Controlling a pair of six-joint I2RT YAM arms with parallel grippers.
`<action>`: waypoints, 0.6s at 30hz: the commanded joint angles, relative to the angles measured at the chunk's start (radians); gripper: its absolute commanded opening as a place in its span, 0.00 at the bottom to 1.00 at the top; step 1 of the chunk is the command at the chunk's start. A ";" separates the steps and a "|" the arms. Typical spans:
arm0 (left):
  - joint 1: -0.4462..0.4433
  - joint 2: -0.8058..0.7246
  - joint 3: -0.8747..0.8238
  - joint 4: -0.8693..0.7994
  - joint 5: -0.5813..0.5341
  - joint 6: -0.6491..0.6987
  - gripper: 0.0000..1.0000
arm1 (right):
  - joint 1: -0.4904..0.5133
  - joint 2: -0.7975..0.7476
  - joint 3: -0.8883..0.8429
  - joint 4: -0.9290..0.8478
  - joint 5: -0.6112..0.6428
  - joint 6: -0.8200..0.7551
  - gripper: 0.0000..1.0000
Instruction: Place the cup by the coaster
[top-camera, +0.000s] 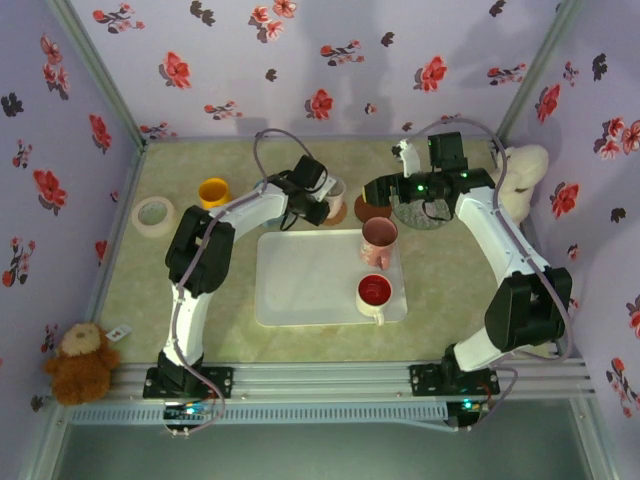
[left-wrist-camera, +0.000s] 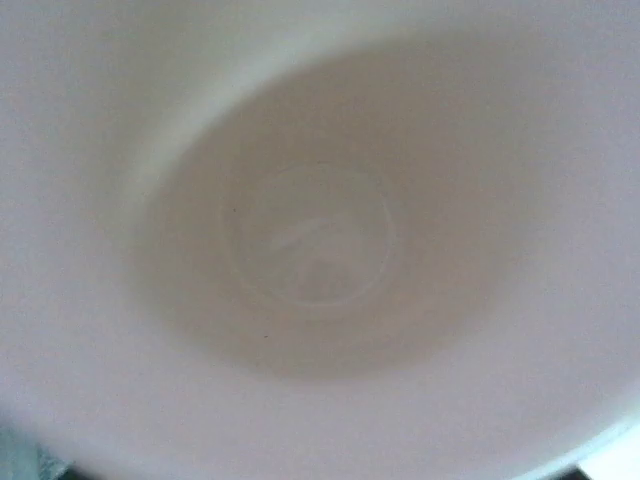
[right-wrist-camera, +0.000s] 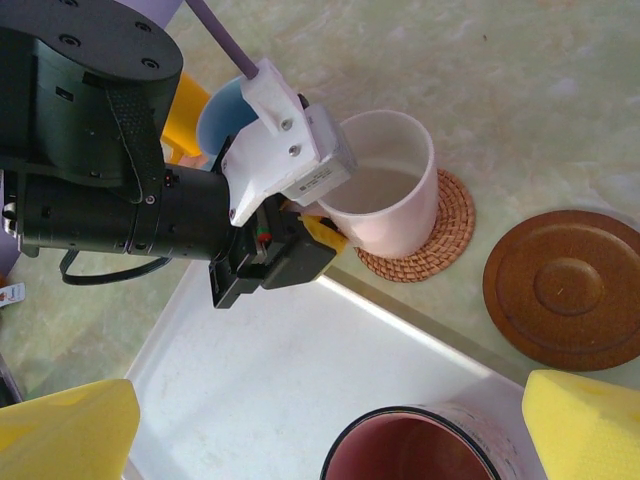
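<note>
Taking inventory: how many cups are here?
5: a white cup on the woven coaster, a yellow cup left of it, a blue cup between them, a pink mug and a red mug on the tray. The left arm partly hides the blue one.

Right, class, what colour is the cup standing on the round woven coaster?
White cup, best in the right wrist view.
</note>
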 joint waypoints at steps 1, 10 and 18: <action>0.009 0.000 0.033 0.029 -0.015 0.017 0.31 | 0.007 -0.005 0.014 -0.019 0.017 -0.023 0.99; 0.009 -0.004 0.032 0.026 -0.028 0.017 0.47 | 0.008 -0.006 0.007 -0.023 0.022 -0.023 0.99; 0.009 -0.024 0.015 0.029 -0.036 0.012 0.64 | 0.011 -0.012 0.010 -0.027 0.034 -0.016 0.99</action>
